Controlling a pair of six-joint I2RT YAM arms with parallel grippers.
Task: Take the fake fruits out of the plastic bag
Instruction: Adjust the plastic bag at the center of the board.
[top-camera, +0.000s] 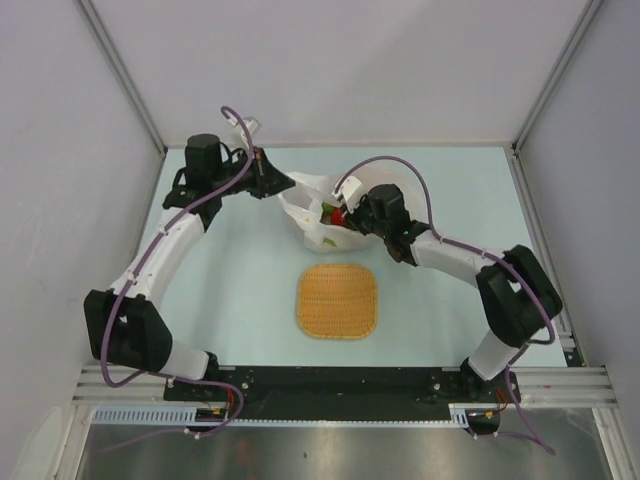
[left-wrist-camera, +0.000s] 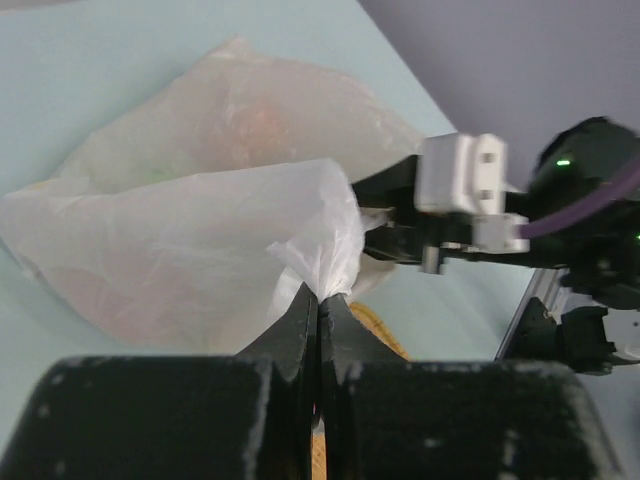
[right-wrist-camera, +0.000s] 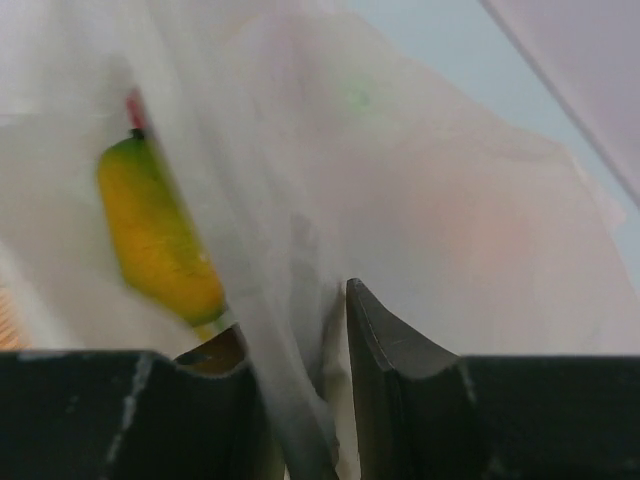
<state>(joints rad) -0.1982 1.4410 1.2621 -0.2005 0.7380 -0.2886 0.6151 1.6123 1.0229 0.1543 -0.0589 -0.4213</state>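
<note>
**Bag pinched at the far middle, right fingers inside its mouth**

The table (top-camera: 450, 190) is hemmed by grey walls (top-camera: 60, 150) on the left, far and right sides, with a metal rail (top-camera: 340, 380) along the near edge. Bare surface shows to the far right of the bag and in the strip between it and the woven mat (top-camera: 337, 300).

The plastic bag (top-camera: 315, 222) sits at the far middle, between the two arms. One corner is drawn out leftward to a twisted point, so its long axis runs roughly left to right. The left gripper (left-wrist-camera: 320, 298) is clamped tight on that point, fingers together.

The right gripper (right-wrist-camera: 295, 315) is pushed into the bag's mouth from the right. Its fingers stand somewhat apart with a fold of film hanging between them. Whether they pinch it cannot be told.

A mango (right-wrist-camera: 155, 240) lies behind the film, just left of those fingers. Its long axis is steep, green end up. From above, a red piece (top-camera: 338, 216) and a green piece (top-camera: 326, 209) show in the opening.

The mat lies flat, near the bag and apart from it.
</note>
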